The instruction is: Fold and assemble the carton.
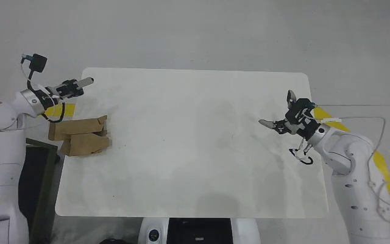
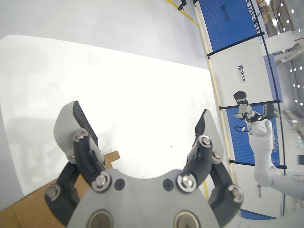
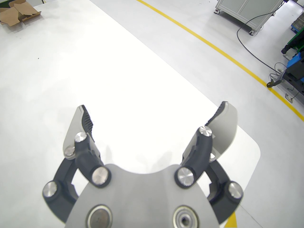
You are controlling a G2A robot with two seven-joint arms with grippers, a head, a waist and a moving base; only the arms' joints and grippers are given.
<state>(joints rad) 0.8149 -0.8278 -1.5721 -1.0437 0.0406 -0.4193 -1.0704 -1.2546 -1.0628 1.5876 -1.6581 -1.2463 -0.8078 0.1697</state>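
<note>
Carton [image 1: 79, 135] lies half-flattened across the table's [image 1: 195, 140] left edge in the top view. The left gripper [image 1: 87, 80] hangs near it towards the far-left corner, and the right gripper [image 1: 275, 108] sits well apart by the right edge. From the left wrist the gripper [image 2: 140, 117] is spread wide, with brown board [image 2: 28, 202] just beneath. The right wrist shows its gripper [image 3: 153, 111] spread too, the carton [image 3: 16, 12] far off. I'd pull it fully onto the table before folding.
</note>
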